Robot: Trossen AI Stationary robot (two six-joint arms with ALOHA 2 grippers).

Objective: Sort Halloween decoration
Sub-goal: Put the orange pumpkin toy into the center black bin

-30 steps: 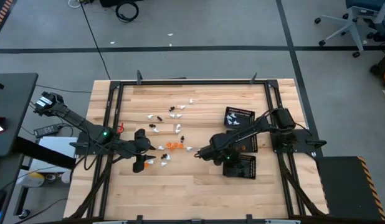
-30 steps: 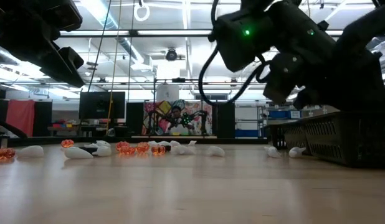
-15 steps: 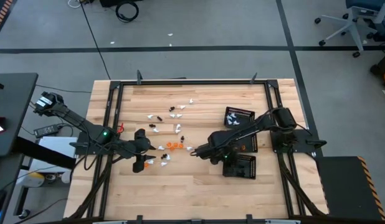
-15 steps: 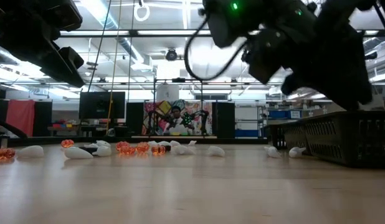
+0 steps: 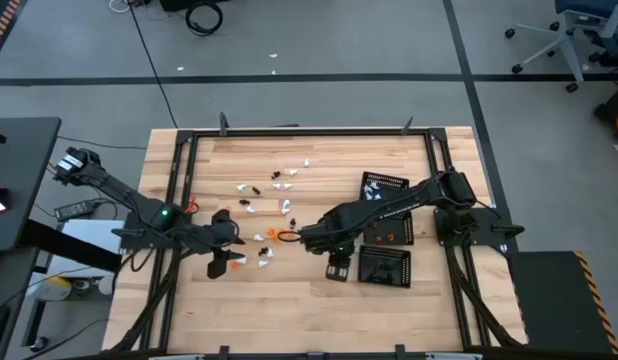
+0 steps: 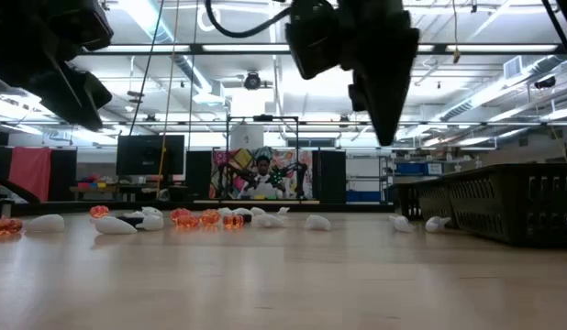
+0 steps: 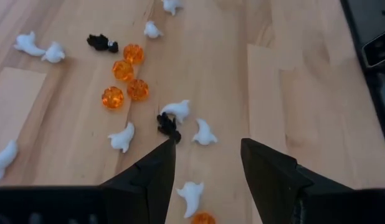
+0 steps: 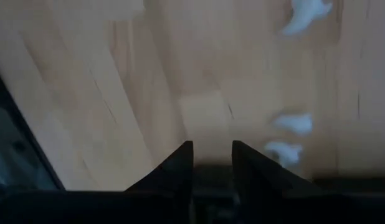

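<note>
Jaws apart, right gripper [image 5: 297, 237] above bare wood right of trinkets [image 7: 124, 70]

Right wrist view: motion-blurred; white trinkets [image 8: 294, 123] shapeless. Left wrist view: one white trinket [image 7: 2, 158] and an orange one [image 7: 203, 218] cut by picture edges. High view: trinket shapes too small to tell.

the halloween decoration [image 5: 274, 205] is a loose scatter of tiny trinkets lying flat on the wooden table, mid-table towards the left: white ghost shapes [image 7: 123, 137], translucent orange pumpkin-like beads [image 7: 124, 70] bunched together, and a few black pieces [image 7: 168, 126]. one black piece lies touching a white ghost. a few white ones show inside the far mesh tray
</note>
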